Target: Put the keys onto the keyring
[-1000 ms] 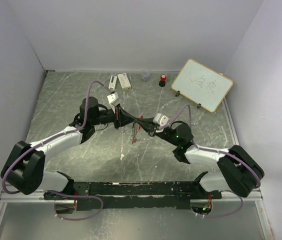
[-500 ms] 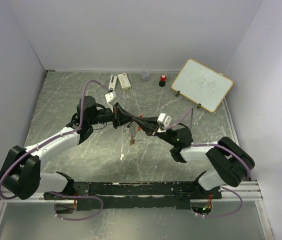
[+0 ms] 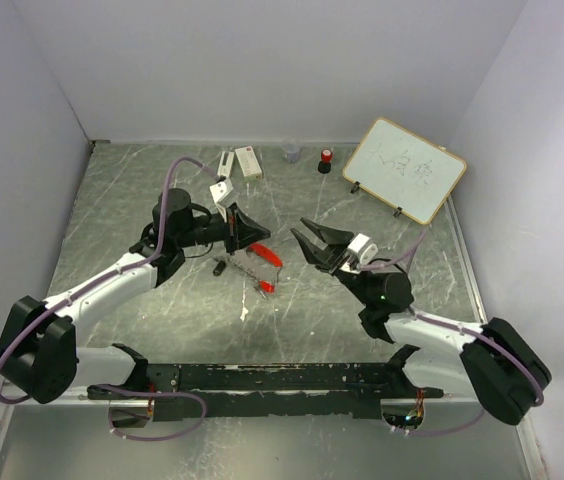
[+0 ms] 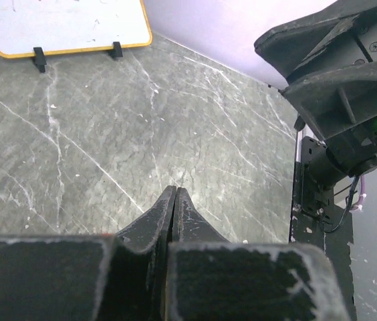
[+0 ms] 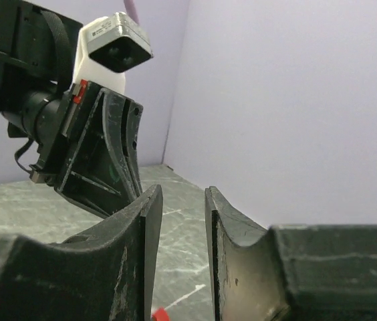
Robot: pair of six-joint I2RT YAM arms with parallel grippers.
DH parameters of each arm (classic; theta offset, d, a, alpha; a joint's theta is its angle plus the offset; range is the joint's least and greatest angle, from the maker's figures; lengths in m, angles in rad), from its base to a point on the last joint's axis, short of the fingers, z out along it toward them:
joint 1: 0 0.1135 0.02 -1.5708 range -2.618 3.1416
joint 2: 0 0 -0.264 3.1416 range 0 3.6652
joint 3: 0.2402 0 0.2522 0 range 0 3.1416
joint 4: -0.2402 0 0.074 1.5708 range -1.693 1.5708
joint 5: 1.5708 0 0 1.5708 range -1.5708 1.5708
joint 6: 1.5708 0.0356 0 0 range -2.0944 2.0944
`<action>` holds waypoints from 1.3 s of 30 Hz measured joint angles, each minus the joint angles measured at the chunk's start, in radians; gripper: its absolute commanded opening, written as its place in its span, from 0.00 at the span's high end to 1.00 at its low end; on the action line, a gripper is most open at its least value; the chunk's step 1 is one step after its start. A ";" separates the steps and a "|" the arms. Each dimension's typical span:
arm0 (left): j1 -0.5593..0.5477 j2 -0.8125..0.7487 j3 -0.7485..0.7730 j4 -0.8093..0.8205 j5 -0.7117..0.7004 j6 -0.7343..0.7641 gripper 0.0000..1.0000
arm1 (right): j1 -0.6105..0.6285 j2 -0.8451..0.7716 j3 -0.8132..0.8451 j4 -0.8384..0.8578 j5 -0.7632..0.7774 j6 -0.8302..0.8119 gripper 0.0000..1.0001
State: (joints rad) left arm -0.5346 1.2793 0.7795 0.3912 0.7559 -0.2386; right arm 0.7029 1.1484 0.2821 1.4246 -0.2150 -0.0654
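Top view: the left gripper (image 3: 252, 233) has its fingers pressed together just beyond the keyring (image 3: 266, 253). The keyring's curved red piece lies mid-table on the marble table (image 3: 112, 200), and I cannot tell whether the two touch. A thin silver chain trails near-left from the red piece. Along it are what look like the black-headed key (image 3: 222, 268) and the red-headed key (image 3: 263, 289), though both are too small to be sure. The right gripper (image 3: 309, 243), just right of the keyring, has its fingers apart and holds nothing.

At the far edge stand two white boxes (image 3: 249, 162), one clear cup (image 3: 291, 152) whose contents cannot be told, one red-topped cylinder (image 3: 326, 159) and one whiteboard (image 3: 404, 170).

Left wrist view: the jaws meet, with nothing visible between them.

Right wrist view: there is a clear gap between the fingers, and it is empty.
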 measured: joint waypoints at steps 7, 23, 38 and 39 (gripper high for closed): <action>0.000 0.000 0.005 0.000 -0.004 0.000 0.93 | 0.000 -0.101 0.042 -0.278 0.039 -0.081 0.79; 0.045 -0.053 -0.125 -0.003 -0.470 -0.117 0.61 | 0.000 0.303 0.558 -1.061 0.095 0.122 0.58; 0.166 -0.262 -0.289 -0.002 -0.766 -0.230 0.21 | 0.041 0.869 1.006 -1.224 0.019 0.339 0.55; 0.172 -0.268 -0.293 -0.005 -0.771 -0.233 0.21 | 0.040 0.900 1.040 -1.231 0.021 0.348 0.55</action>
State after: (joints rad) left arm -0.3626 1.0115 0.4870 0.3866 -0.0151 -0.4721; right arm 0.7433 2.0487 1.3224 0.1940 -0.1944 0.2825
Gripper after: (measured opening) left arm 0.794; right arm 0.447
